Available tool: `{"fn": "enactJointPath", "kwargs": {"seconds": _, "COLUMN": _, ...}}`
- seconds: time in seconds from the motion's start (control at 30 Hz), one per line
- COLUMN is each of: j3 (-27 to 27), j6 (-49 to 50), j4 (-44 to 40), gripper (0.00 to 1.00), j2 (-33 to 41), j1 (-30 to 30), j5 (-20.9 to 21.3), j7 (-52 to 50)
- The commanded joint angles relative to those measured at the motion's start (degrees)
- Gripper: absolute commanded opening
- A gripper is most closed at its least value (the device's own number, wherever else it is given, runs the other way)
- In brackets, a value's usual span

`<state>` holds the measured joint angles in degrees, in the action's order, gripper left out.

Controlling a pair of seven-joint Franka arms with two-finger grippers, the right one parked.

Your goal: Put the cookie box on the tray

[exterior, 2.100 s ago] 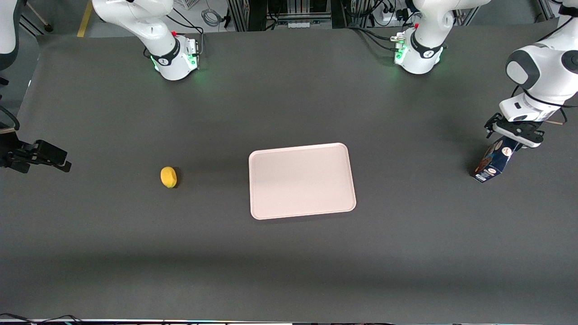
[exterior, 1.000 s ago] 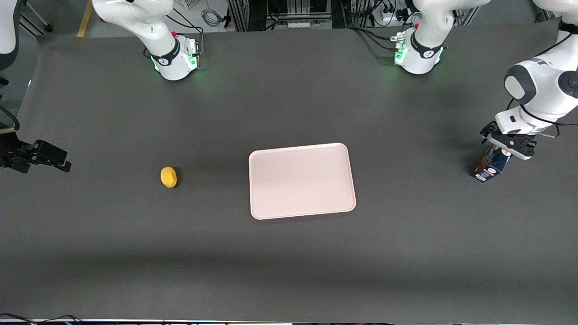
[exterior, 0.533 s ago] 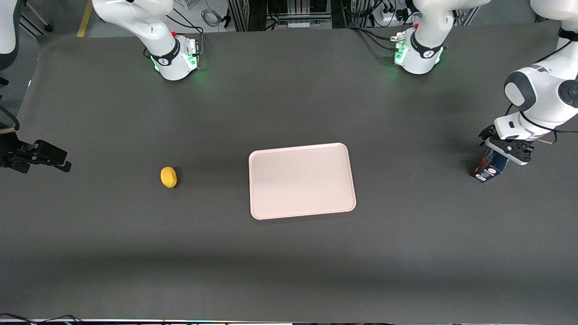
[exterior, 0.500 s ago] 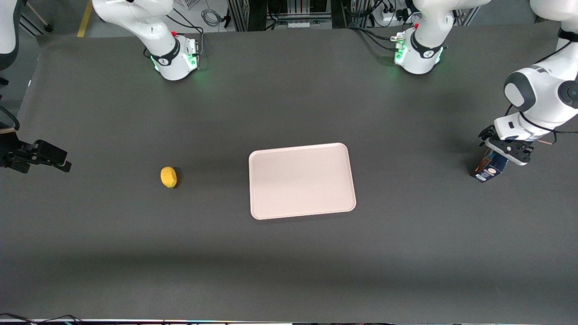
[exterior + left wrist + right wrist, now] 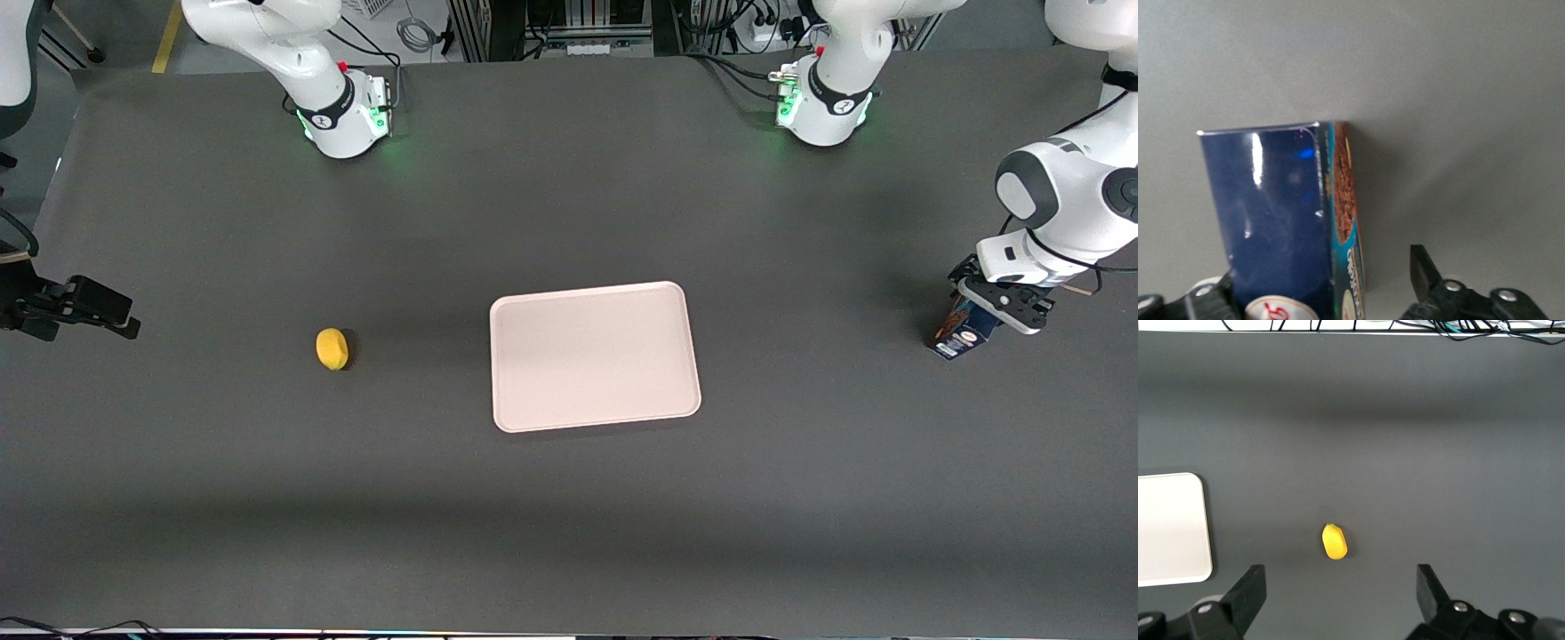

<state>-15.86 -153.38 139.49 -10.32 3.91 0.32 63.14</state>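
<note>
A: What are the fingers (image 5: 1423, 273) doing?
B: They are spread, one on each side of the cookie box (image 5: 1281, 220). The one in clear sight stands apart from the carton's printed side; the gripper (image 5: 996, 307) has not closed on it.

A: How does the box look?
B: A small carton with a glossy navy face, a narrow side printed with a brown cookie picture, and a white round logo with red lettering near the gripper. It leans rather than standing straight.

A: Where does it sit?
B: On the dark surface (image 5: 569, 516), close to the edge at the working arm's end.

A: And the tray?
B: The tray (image 5: 594, 356) lies flat at the middle of the surface, well apart from the box. A yellow lump (image 5: 332, 348) rests toward the parked arm's end.
</note>
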Motion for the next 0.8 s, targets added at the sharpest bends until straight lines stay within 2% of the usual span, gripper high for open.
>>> {"fn": "enactJointPath", "kwargs": {"seconds": 0.0, "j3": 0.04, "j6": 1.07, "j4": -2.64, "gripper": 0.75, "j2": -1.98, "j1": -0.12, "j5": -1.37, "j7": 2.61}}
{"fn": "enactJointPath", "kwargs": {"seconds": 0.07, "j3": 0.04, "j6": 1.07, "j4": -2.90, "gripper": 0.66, "j2": -2.33, "j1": -0.04, "j5": -1.37, "j7": 2.69}}
{"fn": "enactJointPath", "kwargs": {"seconds": 0.37, "j3": 0.04, "j6": 0.98, "j4": -3.17, "gripper": 0.39, "j2": -2.69, "j1": -0.04, "j5": -1.37, "j7": 3.75}}
{"fn": "enactJointPath", "kwargs": {"seconds": 0.47, "j3": 0.04, "j6": 1.07, "j4": -3.52, "gripper": 0.26, "j2": -2.69, "j1": -0.04, "j5": -1.37, "j7": 3.75}}
{"fn": "enactJointPath", "kwargs": {"seconds": 0.67, "j3": 0.04, "j6": 1.59, "j4": -4.49, "gripper": 0.17, "j2": -2.78, "j1": -0.12, "j5": -1.63, "j7": 3.75}}
{"fn": "enactJointPath", "kwargs": {"seconds": 0.77, "j3": 0.04, "j6": 3.78, "j4": -5.97, "gripper": 0.17, "j2": -2.78, "j1": -0.13, "j5": -1.72, "j7": 3.75}}
